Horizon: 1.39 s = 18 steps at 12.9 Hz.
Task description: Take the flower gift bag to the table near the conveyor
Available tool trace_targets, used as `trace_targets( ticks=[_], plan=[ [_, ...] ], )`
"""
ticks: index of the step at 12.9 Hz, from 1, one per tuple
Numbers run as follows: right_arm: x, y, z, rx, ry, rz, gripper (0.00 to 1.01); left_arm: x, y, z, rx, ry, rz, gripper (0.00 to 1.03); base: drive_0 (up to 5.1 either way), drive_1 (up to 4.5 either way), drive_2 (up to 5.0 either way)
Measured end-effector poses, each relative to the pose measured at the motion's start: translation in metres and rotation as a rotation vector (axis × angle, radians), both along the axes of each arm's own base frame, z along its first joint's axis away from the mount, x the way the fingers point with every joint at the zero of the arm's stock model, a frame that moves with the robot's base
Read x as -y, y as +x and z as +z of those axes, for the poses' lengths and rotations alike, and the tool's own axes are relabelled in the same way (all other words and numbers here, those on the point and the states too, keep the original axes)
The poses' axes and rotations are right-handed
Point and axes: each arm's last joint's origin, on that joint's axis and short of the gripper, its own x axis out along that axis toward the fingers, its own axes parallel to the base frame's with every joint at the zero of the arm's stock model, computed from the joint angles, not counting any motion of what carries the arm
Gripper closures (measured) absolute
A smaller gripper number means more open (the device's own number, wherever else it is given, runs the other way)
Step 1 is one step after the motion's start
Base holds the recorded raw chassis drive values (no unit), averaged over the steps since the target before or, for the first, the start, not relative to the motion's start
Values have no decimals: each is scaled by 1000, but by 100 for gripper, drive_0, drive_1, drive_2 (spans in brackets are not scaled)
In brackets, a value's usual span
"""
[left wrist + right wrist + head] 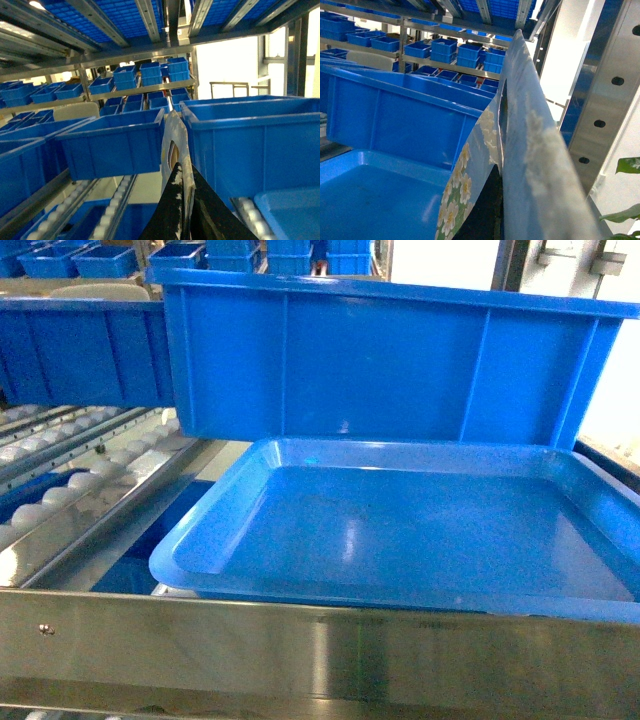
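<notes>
- Head view: blue tray (400, 530) on the conveyor (90, 490), a blue bin (390, 365) right behind it, steel rail (320, 650) across the front. No arm, no bag, no bench in this view.
- Left wrist view: left gripper (186, 210) rises dark from the bottom edge, jaws narrow and pinched on a thin pale sheet — the bag (175, 145), seen edge-on, with a cut-out handle hole. The bag stands upright between two bins, up in the air, not resting on anything I can see.
- Right wrist view: the bag (520, 150) fills the frame close up — blue paper, white flowers, top edge running up to the right. A dark shape sits at the bottom centre behind the panel; probably the right gripper, but whether its jaws are wide or closed I cannot tell.
- Judgement: bag is lifted and held at the rack; the carry to the bench is the step in hand. Bench out of sight, so most of the move remains.
- To do it well: keep the pinch firm near the handle hole — paper will tear or slip if jerked. Back straight out and lift clear of the bin walls and the front rail before turning. Keep the bag upright and move slowly so it doesn't swing against the steel post (605, 90).
</notes>
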Motion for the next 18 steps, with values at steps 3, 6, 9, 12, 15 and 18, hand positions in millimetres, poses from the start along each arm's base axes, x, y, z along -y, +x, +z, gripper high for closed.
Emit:
trace_targets(
  ticks=[3, 6, 9, 12, 15, 18],
  plan=[
    [0, 0, 0, 0, -1, 0, 99, -8, -23, 7, 90, 11, -25, 101, -166, 83, 83],
    [0, 0, 0, 1, 0, -3, 99, -7, -21, 5, 67, 6, -34, 101, -490, 247, 247],
    [0, -1, 1, 7, 2, -3, 99, -8, -21, 5, 69, 5, -29, 101, -489, 152, 332],
    [0, -1, 1, 5, 2, -3, 99, -8, -21, 5, 68, 5, -31, 101, -493, 146, 331],
    [0, -1, 1, 5, 2, -2, 99, -8, -21, 5, 68, 5, -30, 101, -479, 128, 353],
    [0, -1, 1, 6, 2, -2, 99, -8, -21, 5, 68, 5, -30, 101, -468, 92, 380]
  ],
)
